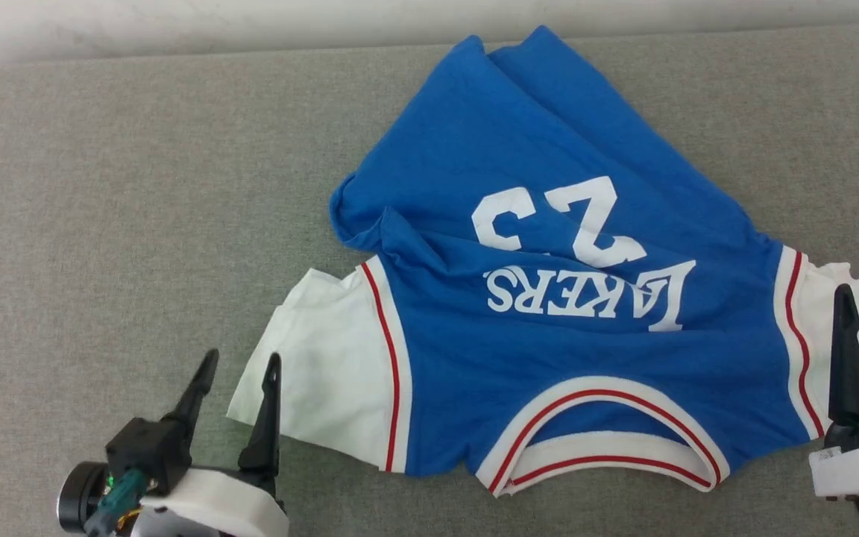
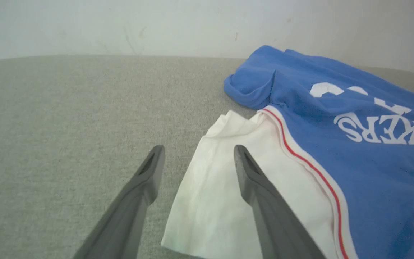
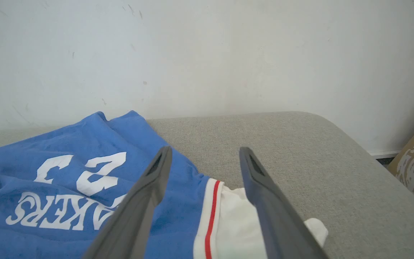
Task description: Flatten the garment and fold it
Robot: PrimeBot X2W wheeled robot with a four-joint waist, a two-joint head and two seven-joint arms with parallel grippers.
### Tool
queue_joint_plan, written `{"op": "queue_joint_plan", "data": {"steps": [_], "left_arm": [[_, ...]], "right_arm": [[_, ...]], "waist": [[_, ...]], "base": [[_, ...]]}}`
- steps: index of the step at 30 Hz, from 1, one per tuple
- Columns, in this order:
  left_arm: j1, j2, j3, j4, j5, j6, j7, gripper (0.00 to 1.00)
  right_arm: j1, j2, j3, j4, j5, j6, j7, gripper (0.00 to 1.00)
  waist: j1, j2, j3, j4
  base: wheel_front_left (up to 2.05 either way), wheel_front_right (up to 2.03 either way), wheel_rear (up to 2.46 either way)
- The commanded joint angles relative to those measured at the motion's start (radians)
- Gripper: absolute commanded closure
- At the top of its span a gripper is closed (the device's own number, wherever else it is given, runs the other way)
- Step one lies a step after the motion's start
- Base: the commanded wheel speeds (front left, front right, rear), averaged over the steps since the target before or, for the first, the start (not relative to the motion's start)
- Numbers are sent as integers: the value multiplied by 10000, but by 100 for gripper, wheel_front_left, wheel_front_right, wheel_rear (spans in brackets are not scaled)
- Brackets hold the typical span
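garment (image 1: pixel 549 358) lies print-up on the grey padded worktop (image 1: pixel 101 186), collar (image 1: pixel 601 447) nearest the robot, body running away toward the wall (image 1: pixel 400 22) and narrowing to a bunched hem (image 1: pixel 519 67). it is not flat yet: a rolled fold (image 1: pixel 359 216) sits above the left sleeve (image 1: pixel 310 358), and creases run slantwise across the blue.

left pincer (image 1: pixel 243 358) stands open, its inner finger over the sleeve's outer edge and its outer finger over bare worktop, holding nothing. right pincer (image 3: pixel 205 151) is open too, fingers straddling the red-striped seam (image 3: pixel 210 208) of the right sleeve (image 3: pixel 235 223); whether they touch the cloth i cannot tell.

the step looks to be the flattening. i'd judge it best to take both sleeves low and near the shoulder seams, pinching both layers together, then draw them apart evenly so the chest goes taut. after that the far hem wants spreading, the left corner unrolled first. pull unevenly and the jersey will likely just slide sideways on the worktop.
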Motion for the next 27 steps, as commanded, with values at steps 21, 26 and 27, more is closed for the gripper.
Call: {"op": "queue_joint_plan", "data": {"steps": [21,26,27], "left_arm": [[-115,905,-303,599,-1227,-510,3755,0],[-537,1081,-609,984,-1276,-669,3391,100],[-596,1115,-663,1052,-1278,-690,3288,100]], "right_arm": [[-247,27,459,326,122,-11,183,0],[-205,27,467,356,137,-11,276,0],[-202,27,467,356,140,-11,293,0]], "waist": [[0,-1,176,134],[0,-1,106,137],[0,-1,97,141]], "base": [[0,0,0],[0,0,0],[0,0,0]]}}
